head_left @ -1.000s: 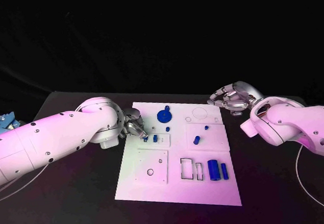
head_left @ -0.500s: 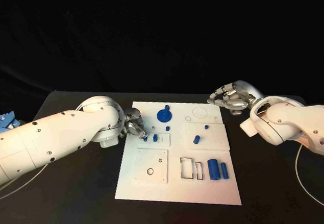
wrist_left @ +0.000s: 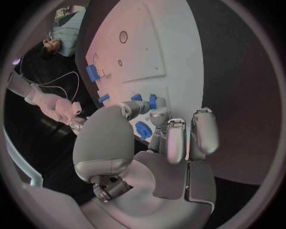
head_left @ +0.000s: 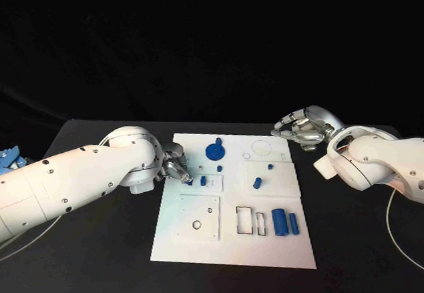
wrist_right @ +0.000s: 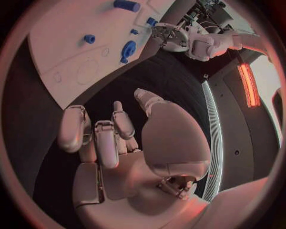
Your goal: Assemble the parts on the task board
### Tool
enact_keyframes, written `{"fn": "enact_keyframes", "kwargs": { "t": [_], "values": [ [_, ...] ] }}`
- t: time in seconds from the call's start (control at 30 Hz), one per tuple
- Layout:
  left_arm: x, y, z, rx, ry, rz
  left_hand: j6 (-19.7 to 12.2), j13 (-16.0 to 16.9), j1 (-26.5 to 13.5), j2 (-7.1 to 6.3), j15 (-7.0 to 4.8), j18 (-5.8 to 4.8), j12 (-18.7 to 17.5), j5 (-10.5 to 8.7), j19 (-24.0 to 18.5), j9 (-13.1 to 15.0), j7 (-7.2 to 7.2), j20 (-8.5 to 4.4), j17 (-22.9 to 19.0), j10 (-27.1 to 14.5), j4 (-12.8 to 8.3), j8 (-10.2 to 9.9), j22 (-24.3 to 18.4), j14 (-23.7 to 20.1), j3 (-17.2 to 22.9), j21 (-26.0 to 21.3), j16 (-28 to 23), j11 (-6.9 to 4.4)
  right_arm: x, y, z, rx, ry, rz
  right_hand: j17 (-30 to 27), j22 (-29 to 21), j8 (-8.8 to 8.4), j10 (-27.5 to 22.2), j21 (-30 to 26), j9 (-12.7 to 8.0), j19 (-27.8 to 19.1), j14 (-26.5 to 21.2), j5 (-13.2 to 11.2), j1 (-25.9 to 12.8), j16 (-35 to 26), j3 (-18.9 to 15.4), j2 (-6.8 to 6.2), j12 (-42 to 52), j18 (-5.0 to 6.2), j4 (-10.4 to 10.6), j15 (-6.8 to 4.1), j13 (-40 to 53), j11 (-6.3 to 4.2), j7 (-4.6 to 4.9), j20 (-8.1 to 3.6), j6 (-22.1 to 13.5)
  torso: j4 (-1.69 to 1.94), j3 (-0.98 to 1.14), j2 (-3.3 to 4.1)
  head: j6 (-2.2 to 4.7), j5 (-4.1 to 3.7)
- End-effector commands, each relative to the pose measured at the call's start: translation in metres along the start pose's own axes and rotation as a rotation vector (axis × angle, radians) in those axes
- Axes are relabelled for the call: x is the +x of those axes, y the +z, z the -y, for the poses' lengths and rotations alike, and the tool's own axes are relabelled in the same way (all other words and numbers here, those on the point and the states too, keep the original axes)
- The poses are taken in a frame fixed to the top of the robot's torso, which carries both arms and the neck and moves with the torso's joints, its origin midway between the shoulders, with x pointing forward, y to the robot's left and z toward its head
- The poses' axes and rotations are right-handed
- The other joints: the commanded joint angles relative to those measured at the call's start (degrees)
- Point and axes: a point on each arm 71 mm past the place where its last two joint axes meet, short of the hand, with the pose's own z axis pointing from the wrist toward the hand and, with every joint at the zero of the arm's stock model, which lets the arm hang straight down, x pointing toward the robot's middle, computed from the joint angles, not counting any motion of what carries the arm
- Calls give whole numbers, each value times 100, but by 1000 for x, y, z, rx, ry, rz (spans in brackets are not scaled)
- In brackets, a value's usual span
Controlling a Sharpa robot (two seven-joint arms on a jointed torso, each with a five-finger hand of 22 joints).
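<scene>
L hand (head_left: 175, 167) sits at the left edge of the task board (head_left: 198, 244), fingertips (wrist_left: 156, 116) down among the small blue pieces (head_left: 203, 180) in the upper-left inset. Left wrist view shows the fingers curled close round a blue part (wrist_left: 143, 130) just under them, but whether it is pinched or only touched I cannot tell.

Step in hand (my read): seating or picking a small part at that inset. Next move calls for a fine, steady finger action, since the neighbouring blue pieces stand just beside and could be knocked.

Mid-board: blue knob-shaped part (head_left: 213, 150) near the far edge, a short blue peg (head_left: 257, 182) further right, two blue bars (head_left: 285, 222) standing beside the empty rectangular slots (head_left: 246, 220) near the front right. Several recesses unfilled, so task looks early to mid.

R hand (head_left: 304, 129) hovers off the board's far-right corner, fingers curled in on nothing (right wrist view confirms), well apart from any part.

Room: black table (head_left: 95, 274) open on both sides and front; L arm (head_left: 69, 178) covers the left approach.
</scene>
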Motion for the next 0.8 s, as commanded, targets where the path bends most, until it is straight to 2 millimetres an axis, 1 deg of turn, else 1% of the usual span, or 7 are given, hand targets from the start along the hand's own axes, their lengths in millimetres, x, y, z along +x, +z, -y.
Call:
{"fn": "enact_keyframes", "kwargs": {
  "t": [0.03,0.17,0.47,0.63,0.7,0.8],
  "values": [
    [1,0,1,2,17,-15,27,5,3,47,-40,-86,-5,39,7,-12,-37,-13,1096,32,-1017,21,-8,509,982,20,42,-14,1,0,-1,-14,-2,-13,370,-4,39,-11,-25,8,-32,345,13,4,-38,-7,31,-14,110,42,-48,-6,-16,2,-8,-27,-5,-3,4,3,5],
    [1,0,2,4,15,-13,28,6,3,46,-41,-87,-3,43,8,-12,-39,-14,1102,35,-1027,25,-5,511,986,21,45,-16,1,0,-1,-14,-2,-13,370,-4,39,-11,-25,8,-32,345,13,4,-38,-7,31,-14,110,42,-48,-6,-16,2,-8,-27,-6,2,3,5,1],
    [1,0,3,10,16,-16,30,2,4,44,-42,-87,-5,46,9,-11,-41,-15,1113,36,-1039,29,-4,513,991,22,49,-18,1,0,-1,-13,-2,-13,370,-4,39,-11,-25,8,-32,345,13,4,-38,-7,31,-14,110,42,-48,-6,-16,2,-8,-27,6,-3,3,0,-18],
    [2,0,4,15,19,-29,39,24,-17,27,-42,-88,13,46,9,-11,-42,-17,1159,57,-1055,41,0,524,982,24,68,-19,1,0,-1,-13,-2,-13,370,-4,39,-11,-25,8,-32,345,13,4,-38,-7,31,-14,110,42,-48,-6,-16,2,-8,-27,2,-1,3,-4,-18],
    [2,0,4,16,19,-33,69,166,-70,19,-42,-89,106,37,4,-12,-52,-17,1183,133,-1047,63,-2,530,945,22,78,-23,1,-1,-1,-13,-2,-13,370,-4,39,-11,-25,8,-32,345,13,4,-38,-7,31,-14,110,42,-48,-6,-16,2,-8,-27,2,-1,2,-6,-17],
    [3,0,5,17,20,-42,98,245,-150,16,-49,-94,161,15,13,-21,-74,-17,1220,191,-1020,82,18,538,866,26,93,-36,1,-1,-1,-13,-2,-12,370,-4,39,-11,-25,8,-32,345,13,4,-38,-7,31,-14,110,42,-48,-6,-16,2,-8,-27,1,0,0,-8,-16]
  ]
}}
